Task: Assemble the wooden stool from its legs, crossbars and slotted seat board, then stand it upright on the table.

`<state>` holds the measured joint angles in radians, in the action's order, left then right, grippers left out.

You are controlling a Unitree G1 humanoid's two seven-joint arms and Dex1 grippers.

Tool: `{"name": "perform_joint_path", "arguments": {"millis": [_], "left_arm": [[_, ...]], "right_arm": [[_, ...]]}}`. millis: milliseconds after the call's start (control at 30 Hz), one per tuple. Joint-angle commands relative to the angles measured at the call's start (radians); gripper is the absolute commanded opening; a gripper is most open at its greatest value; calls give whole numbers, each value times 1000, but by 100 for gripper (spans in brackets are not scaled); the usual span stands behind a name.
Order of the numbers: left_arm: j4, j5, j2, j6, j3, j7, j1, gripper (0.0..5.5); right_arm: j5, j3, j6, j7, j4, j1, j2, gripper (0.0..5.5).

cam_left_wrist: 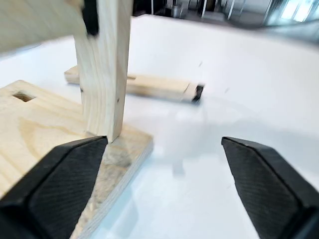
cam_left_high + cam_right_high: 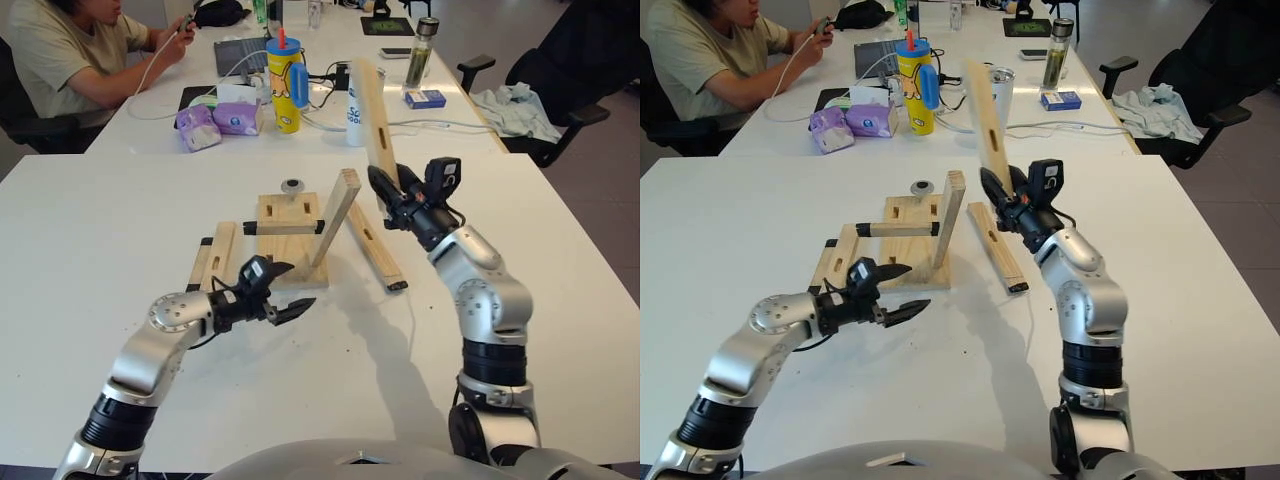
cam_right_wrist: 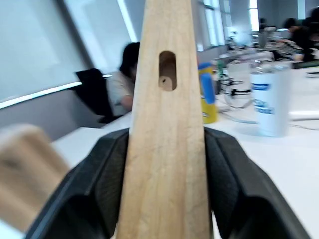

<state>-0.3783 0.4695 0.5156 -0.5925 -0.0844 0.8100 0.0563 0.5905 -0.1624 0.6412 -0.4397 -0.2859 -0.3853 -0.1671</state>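
The slotted seat board (image 2: 283, 245) lies flat on the white table (image 2: 90, 240), with one wooden leg (image 2: 335, 217) standing tilted in it. A crossbar with black ends (image 2: 283, 228) sticks out from that leg, above the board. My right gripper (image 2: 392, 197) is shut on a second leg (image 2: 376, 120), holding it upright above the table to the right of the board; its slot hole (image 3: 167, 70) faces the wrist camera. A third leg (image 2: 375, 245) lies flat beside the board. My left gripper (image 2: 281, 290) hovers open at the board's near corner (image 1: 127, 149), holding nothing.
More wooden pieces (image 2: 213, 255) lie left of the board. A small round grey object (image 2: 292, 185) sits behind it. The far table holds a yellow bottle (image 2: 285, 85), a white cup (image 2: 355, 110), tissue packs (image 2: 215, 122) and cables. A person sits at the back left.
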Motion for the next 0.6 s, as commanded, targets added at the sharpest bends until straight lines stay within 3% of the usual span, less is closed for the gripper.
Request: {"name": "perform_joint_path", "arguments": {"millis": [33, 100, 233, 433, 600], "left_arm": [[-69, 290, 17, -194, 162, 11, 65, 496], [-79, 437, 26, -269, 228, 7, 92, 498], [-66, 697, 24, -360, 320, -52, 172, 498], [-12, 1002, 13, -396, 367, -203, 281, 498], [-12, 1108, 19, -385, 354, -283, 295, 498]], "right_arm": [[339, -124, 142, -94, -76, -89, -73, 207], [539, -146, 235, -125, -92, -96, -105, 207], [746, -121, 338, -177, -103, -58, -158, 207], [780, -37, 411, -271, -83, 33, -230, 207], [740, 13, 406, -367, -108, 91, -286, 207]]}}
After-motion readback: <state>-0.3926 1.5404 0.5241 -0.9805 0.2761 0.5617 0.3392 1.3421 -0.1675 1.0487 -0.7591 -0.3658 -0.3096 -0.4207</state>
